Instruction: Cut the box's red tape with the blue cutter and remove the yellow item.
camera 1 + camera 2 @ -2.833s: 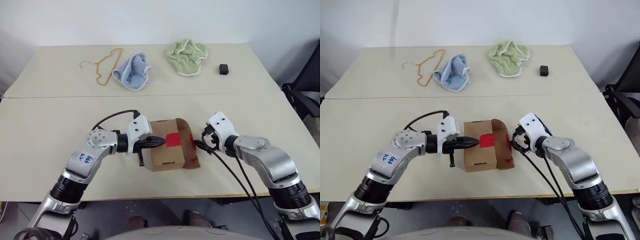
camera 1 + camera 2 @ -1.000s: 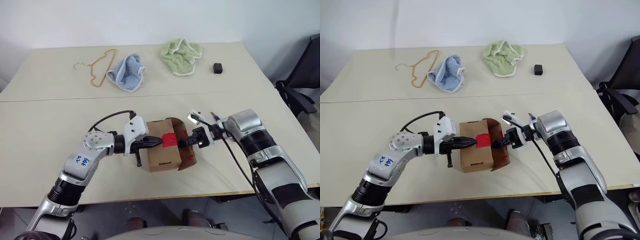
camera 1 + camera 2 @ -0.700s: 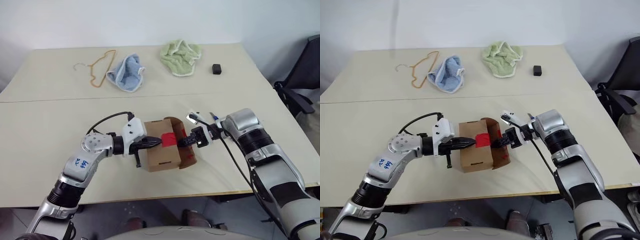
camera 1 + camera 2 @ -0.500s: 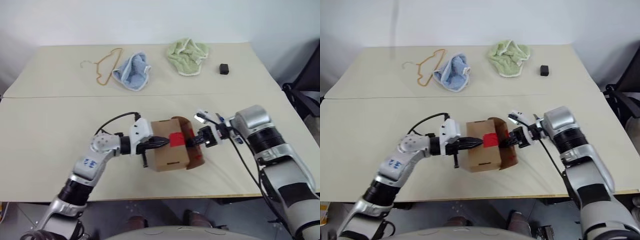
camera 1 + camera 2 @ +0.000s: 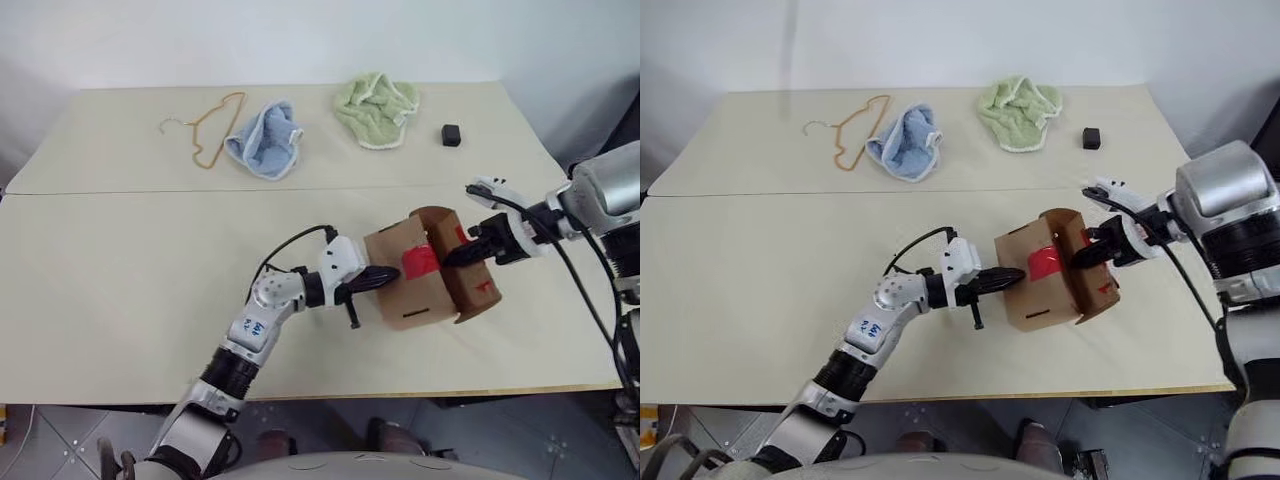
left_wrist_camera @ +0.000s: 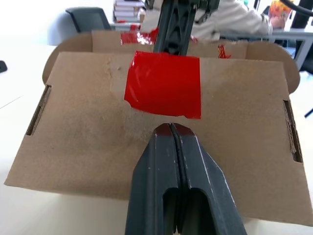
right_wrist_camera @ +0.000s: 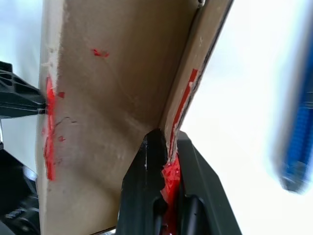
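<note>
While the box (image 5: 425,275) sits tilted between my two arms, the relation I care about is that my right gripper (image 5: 468,255) is pinched shut on the raised flap (image 7: 193,73), at the box's right side, with the opening facing up toward that hand. My left gripper (image 5: 378,277), fingers pressed together and holding nothing, points level into the box's near-left face, its tips touching the cardboard just below the red tape (image 6: 164,84). So the box's long axis runs roughly across the line between the grippers, and the right one is nearer the opening. In the right wrist view, the torn red tape shows along the flap edge right at my fingers, so I judge the seal already cut. The blue cutter (image 7: 297,142) shows there as a blur just beside the box, off to the side of that gripper. I can't see the yellow item; I assume it lies inside, beyond the flap I'm holding.
</note>
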Tool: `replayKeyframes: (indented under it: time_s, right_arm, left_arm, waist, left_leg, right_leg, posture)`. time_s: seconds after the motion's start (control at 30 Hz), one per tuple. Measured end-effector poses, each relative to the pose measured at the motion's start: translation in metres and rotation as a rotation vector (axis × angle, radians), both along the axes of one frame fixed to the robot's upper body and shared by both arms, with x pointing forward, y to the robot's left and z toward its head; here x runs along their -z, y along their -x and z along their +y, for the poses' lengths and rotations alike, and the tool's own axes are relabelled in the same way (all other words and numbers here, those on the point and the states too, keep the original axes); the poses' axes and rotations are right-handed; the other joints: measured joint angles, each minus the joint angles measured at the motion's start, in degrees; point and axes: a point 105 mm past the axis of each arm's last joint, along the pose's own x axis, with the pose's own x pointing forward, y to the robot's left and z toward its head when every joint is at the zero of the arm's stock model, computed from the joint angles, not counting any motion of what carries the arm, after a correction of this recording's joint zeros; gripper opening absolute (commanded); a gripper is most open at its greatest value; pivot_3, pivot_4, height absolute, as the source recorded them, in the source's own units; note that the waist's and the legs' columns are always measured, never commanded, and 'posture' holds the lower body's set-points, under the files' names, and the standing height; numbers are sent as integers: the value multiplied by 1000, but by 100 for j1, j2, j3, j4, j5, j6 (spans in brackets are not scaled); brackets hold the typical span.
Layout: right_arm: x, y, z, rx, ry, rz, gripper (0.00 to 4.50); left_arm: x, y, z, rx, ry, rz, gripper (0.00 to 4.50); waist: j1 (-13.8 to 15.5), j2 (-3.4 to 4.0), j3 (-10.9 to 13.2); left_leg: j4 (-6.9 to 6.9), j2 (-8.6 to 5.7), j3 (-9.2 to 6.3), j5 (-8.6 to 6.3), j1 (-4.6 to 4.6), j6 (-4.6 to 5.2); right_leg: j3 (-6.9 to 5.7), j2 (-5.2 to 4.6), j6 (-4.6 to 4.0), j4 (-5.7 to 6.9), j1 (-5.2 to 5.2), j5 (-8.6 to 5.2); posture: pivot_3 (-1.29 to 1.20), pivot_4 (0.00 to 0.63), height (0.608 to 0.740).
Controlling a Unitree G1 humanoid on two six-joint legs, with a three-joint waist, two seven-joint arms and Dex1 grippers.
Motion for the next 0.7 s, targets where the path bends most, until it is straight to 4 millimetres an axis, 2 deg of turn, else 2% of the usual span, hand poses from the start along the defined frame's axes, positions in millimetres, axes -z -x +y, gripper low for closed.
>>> replayKeyframes:
  time_s: [0.2, 0.47, 0.6, 0.7]
  right_arm:
    - [-14, 8, 6, -75, 105, -4, 29]
    - [-32, 12, 14, -118, 149, -12, 29]
    - [-36, 16, 22, -153, 156, -10, 29]
    - [-36, 19, 21, -150, 161, -6, 29]
  left_arm:
    - [4, 2, -3, -26, 28, 6, 0]
    - [18, 1, -7, -76, 50, 58, 0]
    - [31, 3, -11, -98, 32, 101, 0]
    - [34, 3, -11, -109, 26, 117, 0]
  waist:
    - [21, 0, 0]
    - [34, -1, 0]
    - [35, -1, 0]
    - [34, -1, 0]
  left_leg:
    - [3, -1, -1, -1, -19, 3]
    - [6, -1, -1, -2, -30, 4]
    - [9, -1, -1, -2, -45, 4]
    - [8, -1, -1, -2, -53, 4]
  right_leg:
    - [-1, 0, 0, -6, -18, 3]
    - [-1, 0, -4, -6, -29, 7]
    - [-1, 0, -6, -5, -45, 9]
    - [-1, 0, -6, -5, -53, 9]
  posture:
    - [0, 150, 740]
    - [0, 150, 740]
    - [0, 150, 740]
    - [0, 150, 740]
